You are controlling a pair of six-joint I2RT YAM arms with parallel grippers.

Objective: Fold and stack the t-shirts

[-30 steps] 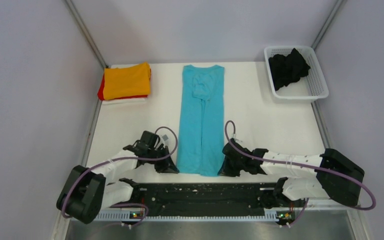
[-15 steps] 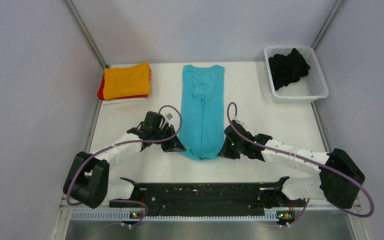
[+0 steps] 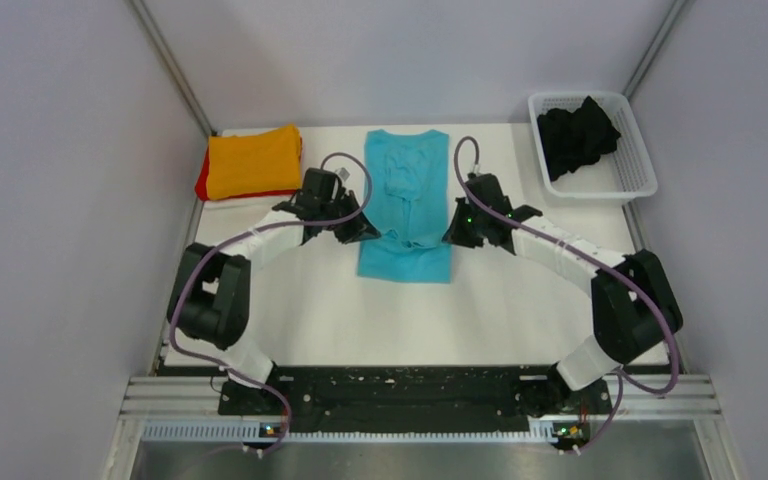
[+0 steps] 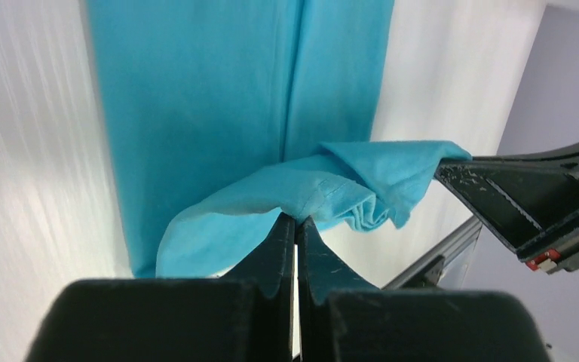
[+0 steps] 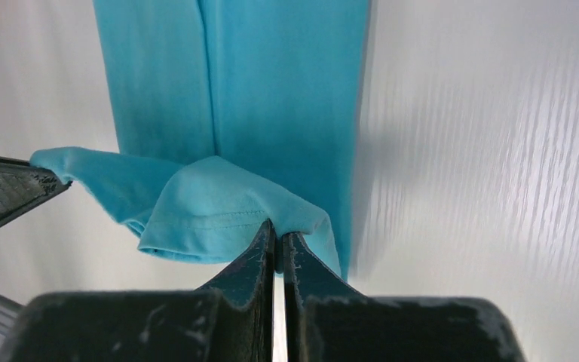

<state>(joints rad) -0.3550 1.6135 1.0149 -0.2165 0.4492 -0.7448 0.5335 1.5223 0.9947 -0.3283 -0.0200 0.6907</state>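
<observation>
A turquoise t-shirt [image 3: 406, 210] lies lengthwise at the table's middle, folded into a narrow strip, its near part doubled back over itself. My left gripper [image 3: 362, 235] is shut on the left corner of its hem [image 4: 301, 197], held above the strip. My right gripper [image 3: 452, 236] is shut on the right hem corner [image 5: 230, 207]. The hem sags between the two grippers. An orange t-shirt [image 3: 255, 160] lies folded on top of a red one [image 3: 202, 180] at the back left. A black t-shirt [image 3: 576, 134] is crumpled in the basket.
The white mesh basket [image 3: 635, 170] stands at the back right corner. Grey walls close in the table on the left, right and back. The folded stack sits on something white [image 3: 250, 200]. A metal rail [image 3: 410, 385] runs along the near edge.
Both grippers have carried the turquoise shirt's hem from the near edge toward the back, doubling the strip over. The shirt's visible length has shrunk by roughly a third.
</observation>
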